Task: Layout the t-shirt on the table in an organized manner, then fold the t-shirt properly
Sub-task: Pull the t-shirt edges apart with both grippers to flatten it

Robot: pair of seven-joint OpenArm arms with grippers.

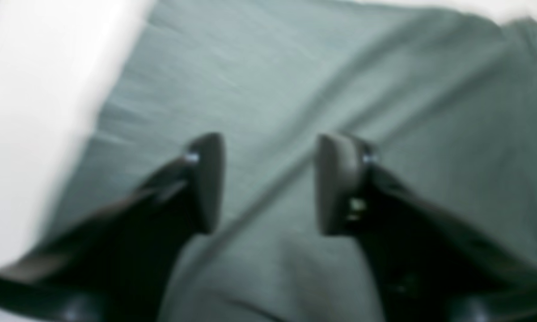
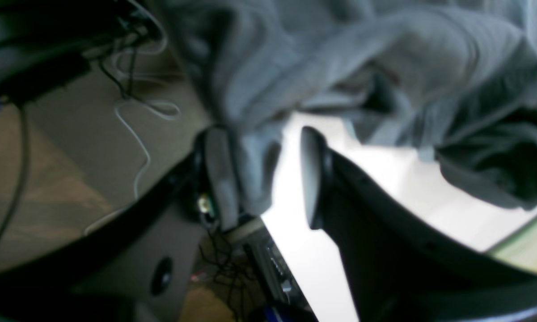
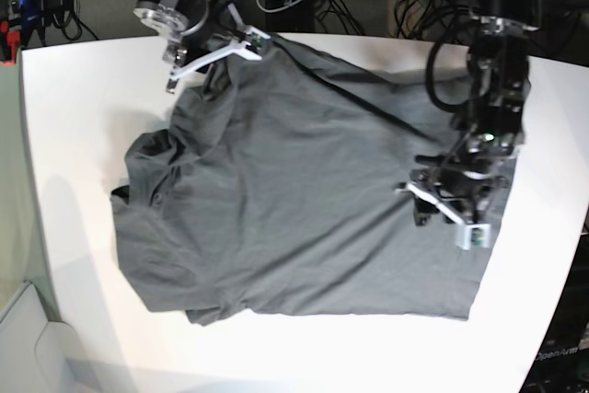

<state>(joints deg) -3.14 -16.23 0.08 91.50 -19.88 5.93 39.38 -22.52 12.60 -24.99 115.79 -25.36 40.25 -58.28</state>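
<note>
The t-shirt [image 3: 294, 200] lies spread over most of the table [image 3: 83, 135], its hem toward the near edge, its left side bunched into folds and one corner drawn up toward the far edge. On the base view's right, the left gripper [image 1: 268, 183] moves fast, well above the cloth near the shirt's right edge; its fingers [image 1: 208, 179] stand apart with only flat grey fabric and a diagonal crease showing between them (the wrist view is blurred). Farther back, at the table's far edge, the right gripper [image 2: 268, 174] sits at the shirt's raised corner. Its jaws are parted, and a fold of cloth hangs against one finger [image 2: 221, 174] without being pinched. Beyond the edge, cables [image 2: 138, 112] trail on the floor.
</note>
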